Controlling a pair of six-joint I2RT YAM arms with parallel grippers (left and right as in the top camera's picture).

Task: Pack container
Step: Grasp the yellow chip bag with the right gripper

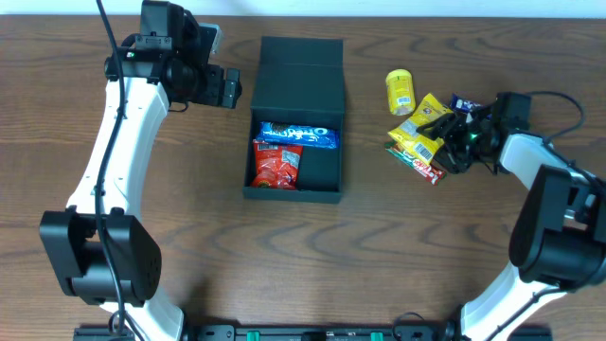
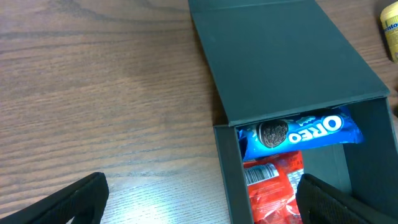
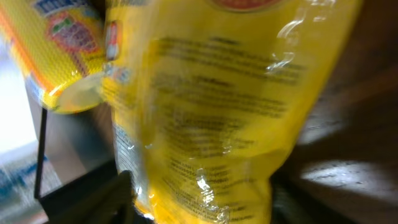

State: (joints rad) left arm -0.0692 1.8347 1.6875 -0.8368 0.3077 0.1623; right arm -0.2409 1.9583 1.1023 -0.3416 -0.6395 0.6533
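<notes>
Container (image 1: 301,85) lies mid-table with its lid folded back, an Oreo pack (image 1: 298,136) and a red packet (image 1: 276,169) inside. Left gripper (image 1: 230,88) hangs just left of the lid, fingers spread and empty. Right gripper (image 1: 453,133), well to the right, clasps a yellow packet (image 1: 421,131) near a yellow can (image 1: 401,92).

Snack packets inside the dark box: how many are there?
2. The blue Oreo pack lies across the container near its lid; the red packet lies beside it, along the left wall. Others could be hidden underneath.
</notes>
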